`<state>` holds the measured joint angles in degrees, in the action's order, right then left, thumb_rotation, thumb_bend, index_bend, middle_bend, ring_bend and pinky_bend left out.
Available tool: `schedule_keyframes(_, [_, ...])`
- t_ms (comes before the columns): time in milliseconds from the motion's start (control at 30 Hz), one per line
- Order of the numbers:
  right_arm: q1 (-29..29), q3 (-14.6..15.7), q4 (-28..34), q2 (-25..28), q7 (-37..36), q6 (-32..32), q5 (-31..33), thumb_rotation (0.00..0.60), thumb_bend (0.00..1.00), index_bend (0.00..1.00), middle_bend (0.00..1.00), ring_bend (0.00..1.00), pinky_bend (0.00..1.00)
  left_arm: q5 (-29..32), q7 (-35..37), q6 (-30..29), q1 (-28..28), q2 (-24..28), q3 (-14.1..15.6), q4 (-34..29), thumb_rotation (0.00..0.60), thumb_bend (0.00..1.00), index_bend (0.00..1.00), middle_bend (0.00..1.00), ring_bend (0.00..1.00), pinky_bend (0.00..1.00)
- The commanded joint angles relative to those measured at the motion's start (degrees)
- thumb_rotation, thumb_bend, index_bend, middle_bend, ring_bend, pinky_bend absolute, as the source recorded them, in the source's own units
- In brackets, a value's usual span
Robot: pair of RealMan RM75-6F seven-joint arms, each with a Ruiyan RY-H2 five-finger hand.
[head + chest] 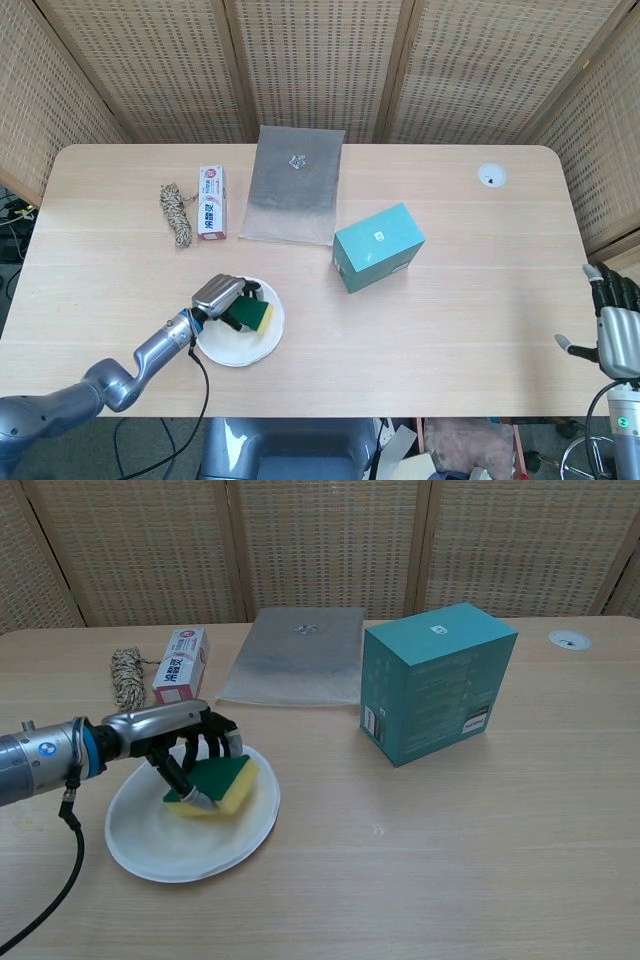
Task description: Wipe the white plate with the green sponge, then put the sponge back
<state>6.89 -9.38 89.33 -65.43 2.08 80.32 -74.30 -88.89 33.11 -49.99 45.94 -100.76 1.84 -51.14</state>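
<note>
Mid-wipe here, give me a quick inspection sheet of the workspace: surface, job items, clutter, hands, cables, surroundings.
Surface: light wooden table, with a round grommet near its far right corner.
Job's things: white plate near the front left edge; green sponge, green side up and yellow beneath, resting on the plate.
Clutter: teal box, grey sheet, toothpaste box, coil of rope.
Hands: left hand holds the sponge on the plate; right hand off the table's right edge, holding nothing, fingers apart.
Cables: black cable hanging from the left forearm.
Surroundings: woven screen panels behind the table.
</note>
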Motion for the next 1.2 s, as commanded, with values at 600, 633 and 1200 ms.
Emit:
schedule_keyframes(600, [-0.59,0.80,1.82,0.66,-0.17,1.34,-2.08,0.600,0.00,0.00,0.00,0.00,0.00,5.62,-7.67,-0.32,-6.17,17.71,0.14,-4.94,0.600,0.09,0.52,0.45,0.42,0.48])
schedule_keyframes(633, [-0.58,0.84,1.89,0.64,-0.09,1.35,-2.15,0.600,0.00,0.00,0.00,0.00,0.00,5.50,-7.20,-0.21,-6.57,17.29,0.47,-3.93,0.600,0.09,0.52,0.45,0.42,0.47])
schedule_keyframes(1200, [-0.67,1.12,2.68,1.11,-0.35,1.53,-2.80,0.600,0.00,0.00,0.00,0.00,0.00,6.96,-8.78,6.96,-8.20,15.43,1.61,-0.96,0.600,0.00,0.00,0.00,0.00,0.00])
